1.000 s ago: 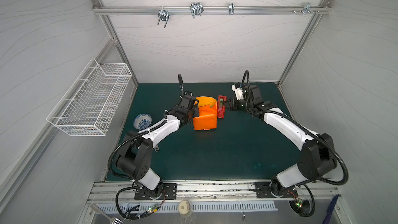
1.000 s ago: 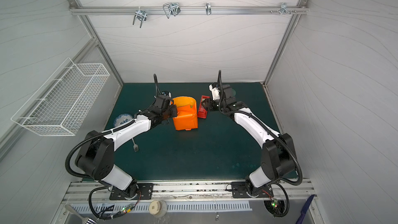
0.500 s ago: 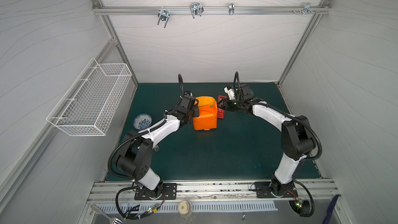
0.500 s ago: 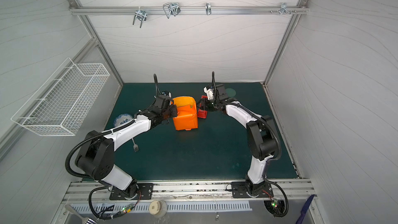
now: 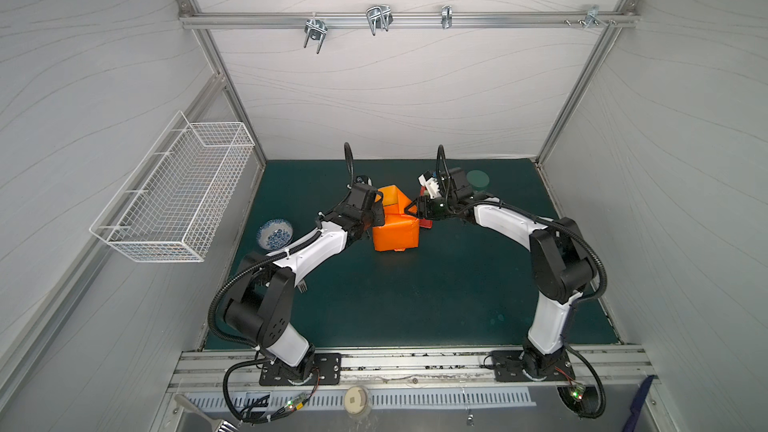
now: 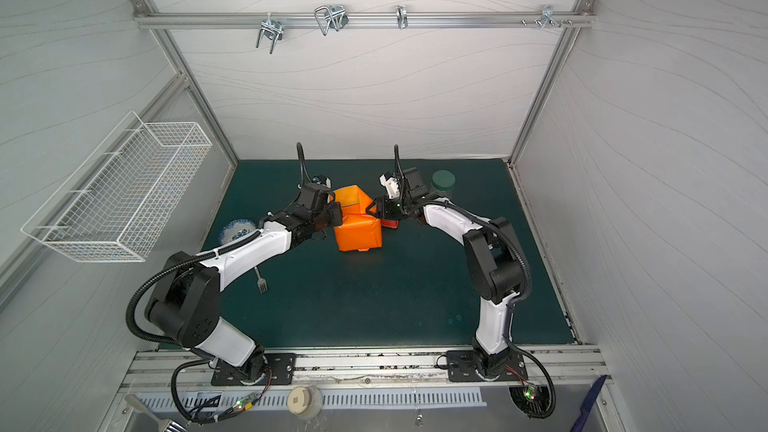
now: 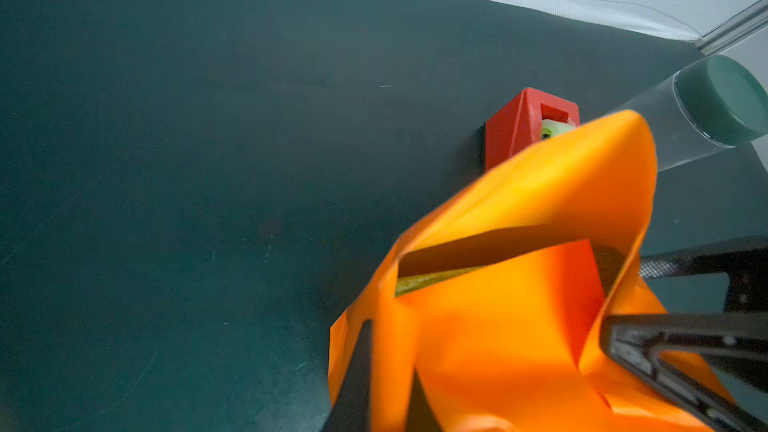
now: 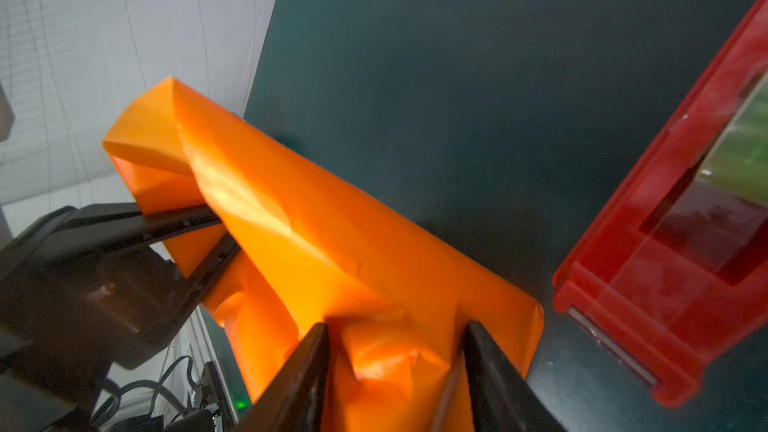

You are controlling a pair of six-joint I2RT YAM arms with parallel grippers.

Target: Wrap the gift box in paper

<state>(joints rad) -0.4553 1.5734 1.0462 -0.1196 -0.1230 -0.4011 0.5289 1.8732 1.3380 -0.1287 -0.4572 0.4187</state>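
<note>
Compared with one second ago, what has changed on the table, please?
The right end effector moved from the red tape dispenser toward the left end effector, and its open jaws now straddle a fold of the paper; its elbow drew inward. Nothing was let go. The left end effector stays shut on the paper's opposite edge; dispenser and bowl did not move.

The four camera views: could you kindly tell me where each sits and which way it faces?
Both top views: high at the front, looking down on the mat; left arm and right arm show whole.
Left wrist: on the left arm, facing the paper and tape dispenser; left end effector pinches paper.
Right wrist: on the right arm, facing the paper; right end effector straddles it.
Shared: wrist views both show paper and dispenser.
</note>
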